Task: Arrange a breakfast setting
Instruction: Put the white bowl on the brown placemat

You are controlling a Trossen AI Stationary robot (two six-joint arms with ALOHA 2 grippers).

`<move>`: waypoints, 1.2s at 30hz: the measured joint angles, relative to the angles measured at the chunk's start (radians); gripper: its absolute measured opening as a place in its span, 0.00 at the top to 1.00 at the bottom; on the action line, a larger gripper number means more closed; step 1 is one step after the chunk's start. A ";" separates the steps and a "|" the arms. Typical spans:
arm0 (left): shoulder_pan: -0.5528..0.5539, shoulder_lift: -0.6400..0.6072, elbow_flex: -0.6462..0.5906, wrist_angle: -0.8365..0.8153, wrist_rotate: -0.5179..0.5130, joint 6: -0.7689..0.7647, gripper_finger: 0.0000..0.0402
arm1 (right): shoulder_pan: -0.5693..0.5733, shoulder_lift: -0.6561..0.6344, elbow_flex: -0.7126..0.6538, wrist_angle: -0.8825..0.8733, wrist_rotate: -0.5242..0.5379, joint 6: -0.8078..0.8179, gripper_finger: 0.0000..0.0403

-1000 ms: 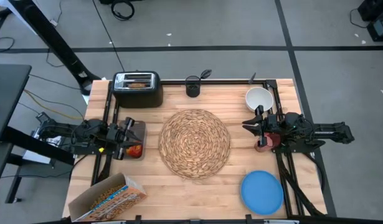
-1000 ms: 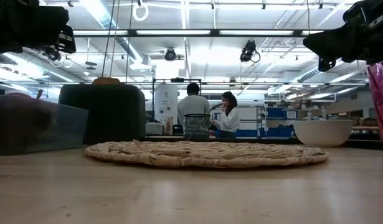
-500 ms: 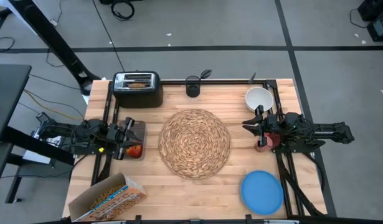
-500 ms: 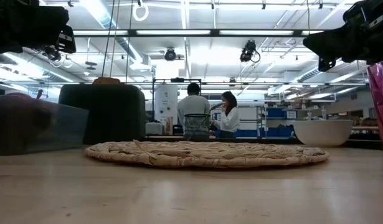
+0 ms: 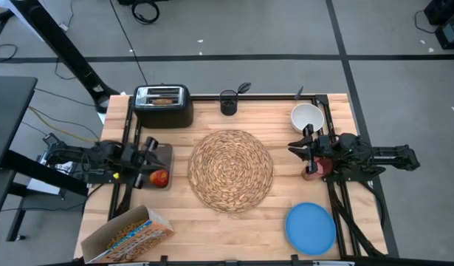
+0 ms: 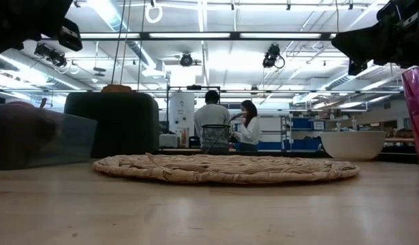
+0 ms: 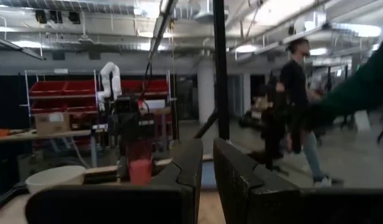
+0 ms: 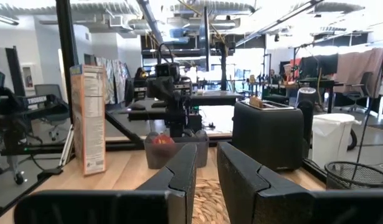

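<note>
The round straw placemat (image 5: 231, 170) lies mid-table. The blue plate (image 5: 311, 227) lies near the front right, and the white bowl (image 5: 306, 117) stands at the far right. The translucent red cup (image 5: 317, 167) stands under my right arm. The red apple (image 5: 159, 177) sits in a clear tub (image 6: 39, 139) at the left. A toast slice sits in the black toaster (image 5: 163, 103). The cereal box (image 5: 131, 235) lies at the front left. A spoon stands in the mesh cup (image 5: 228, 102). My left gripper (image 5: 151, 151) is slightly open and empty above the tub. My right gripper (image 5: 299, 146) is slightly open and empty beside the cup.
A black frame rail runs along the table's far edge and down both sides by the arms. The toaster and mesh cup stand along the far edge. Bare wood shows around the placemat. People stand in the room beyond the table.
My left gripper has drawn back a little toward the table's left edge, and more of the apple shows in the high view.
</note>
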 joint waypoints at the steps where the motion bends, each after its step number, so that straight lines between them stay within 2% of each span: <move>1: 0.000 0.000 0.000 0.011 -0.001 -0.016 0.88 | 0.000 0.000 0.000 0.005 0.006 0.000 0.82; 3: 0.000 0.002 0.000 0.055 -0.029 -0.033 0.88 | 0.000 0.000 0.000 0.034 0.021 0.000 0.82; 6: 0.000 0.003 0.000 0.087 -0.152 -0.063 0.88 | 0.000 0.000 0.000 0.088 0.069 0.000 0.82; 11: 0.000 0.047 0.045 0.051 -0.193 -0.014 0.88 | 0.000 0.007 0.038 0.103 0.147 0.017 0.82; 16: 0.000 0.203 0.211 -0.058 -0.231 -0.015 0.88 | 0.000 0.066 0.131 0.101 0.180 -0.008 0.82; 21: 0.000 0.398 0.400 -0.138 -0.298 -0.032 0.88 | 0.000 0.199 0.279 0.102 0.221 0.007 0.84; 24: 0.000 0.492 0.506 -0.172 -0.355 -0.105 0.88 | 0.000 0.307 0.404 0.109 0.259 0.120 0.86; 28: 0.000 0.577 0.628 -0.206 -0.415 -0.198 0.88 | 0.000 0.460 0.579 0.110 0.362 0.328 0.88; 32: 0.000 0.633 0.705 -0.223 -0.435 -0.243 0.88 | -0.011 0.608 0.758 0.000 0.408 0.356 0.90; 34: 0.000 0.652 0.728 -0.221 -0.435 -0.259 0.88 | -0.031 0.685 0.866 -0.163 0.433 0.387 0.91; 36: 0.000 0.667 0.739 -0.219 -0.435 -0.280 0.88 | -0.063 0.763 0.988 -0.404 0.440 0.427 0.92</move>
